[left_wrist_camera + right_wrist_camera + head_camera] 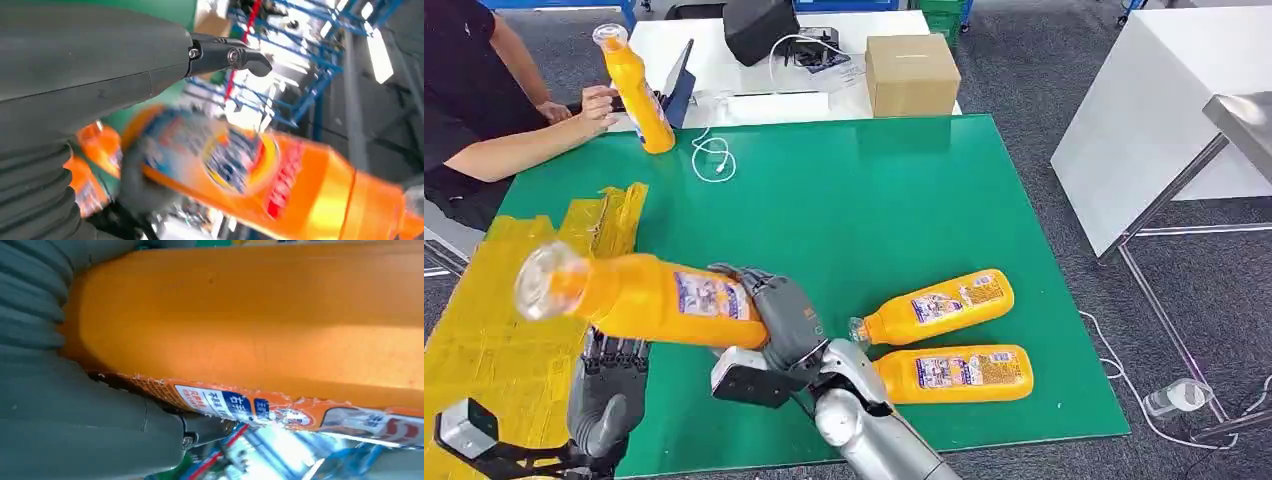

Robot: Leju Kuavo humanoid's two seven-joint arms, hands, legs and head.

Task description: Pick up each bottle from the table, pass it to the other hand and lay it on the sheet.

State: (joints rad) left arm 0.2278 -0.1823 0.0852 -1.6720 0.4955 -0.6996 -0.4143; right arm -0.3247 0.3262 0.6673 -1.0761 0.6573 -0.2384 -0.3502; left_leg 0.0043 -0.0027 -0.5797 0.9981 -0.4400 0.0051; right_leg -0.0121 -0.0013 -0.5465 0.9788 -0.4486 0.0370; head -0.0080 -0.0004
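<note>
Now my right hand [779, 320] grips bottle [649, 293] base, neck pointing left; left hand [607, 385] open just beneath.

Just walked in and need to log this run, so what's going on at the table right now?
The robot's right hand grips an orange bottle by its base end, held sideways above the green mat, cap end pointing toward the yellow sheet. Its left hand sits just below the bottle, fingers up, with no clear grip yet. Two more orange bottles lie on the mat beside the right arm. At the far corner, a person's hand steadies another upright bottle.
</note>
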